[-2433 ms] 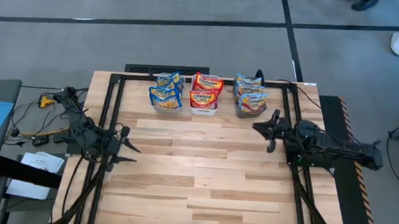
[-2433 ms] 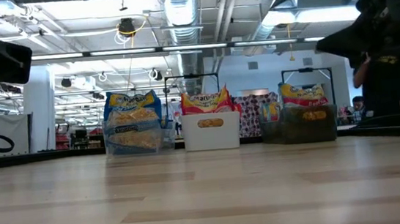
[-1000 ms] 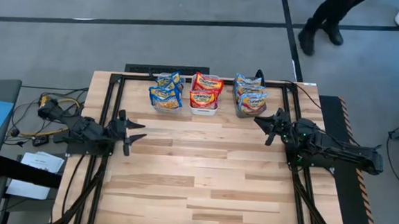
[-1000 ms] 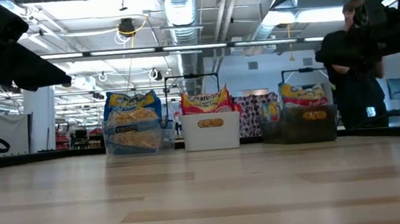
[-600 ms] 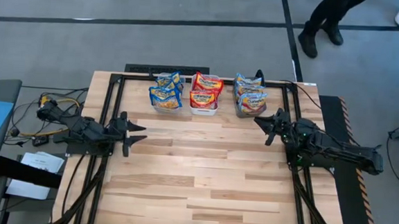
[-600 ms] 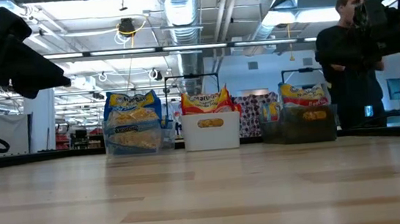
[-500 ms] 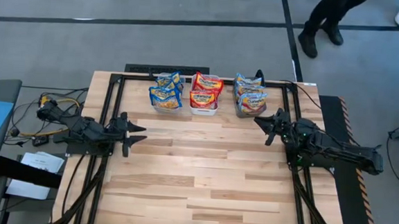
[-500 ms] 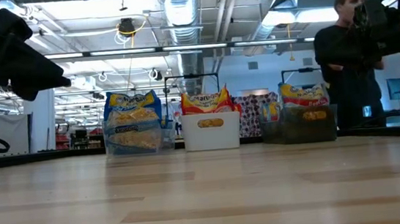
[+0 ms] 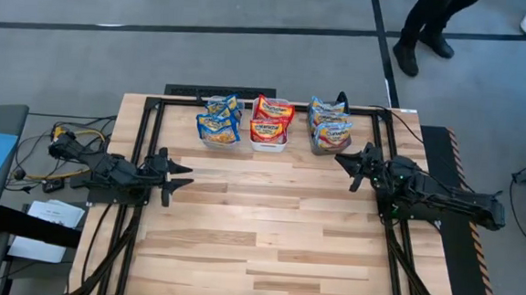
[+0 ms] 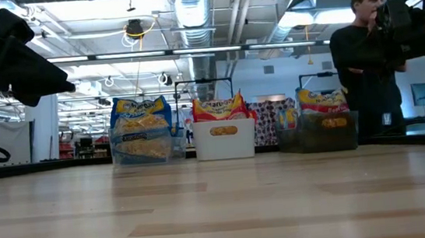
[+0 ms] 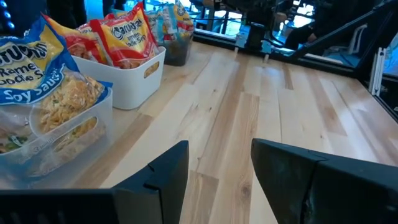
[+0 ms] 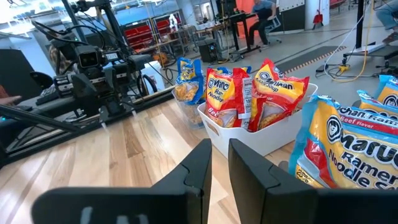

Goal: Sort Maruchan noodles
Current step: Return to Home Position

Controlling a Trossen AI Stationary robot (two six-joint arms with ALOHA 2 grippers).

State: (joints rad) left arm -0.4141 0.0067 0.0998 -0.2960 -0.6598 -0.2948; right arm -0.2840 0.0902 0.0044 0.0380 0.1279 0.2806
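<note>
Left pincer [image 9: 184, 174] and right pincer [image 9: 345, 168] hover parted; noodles [image 9: 269, 120] sit in bins [image 10: 227, 146].

A clear bin [image 10: 178, 146] stands just left of the white bin [image 10: 224, 143], a dark grey bin [image 10: 327, 136] right, a person [image 10: 364, 65] beyond.

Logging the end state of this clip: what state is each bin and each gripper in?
Clear plastic rectangular bin: holds upright blue-trimmed crinkly noodle packets.
White plastic bin: holds red-trimmed packets.
Dark grey bin: holds light-blue-and-orange packets.
Left gripper: open, empty, at the table's left edge.
Right gripper: open narrowly, empty, beside the dark grey bin.
</note>
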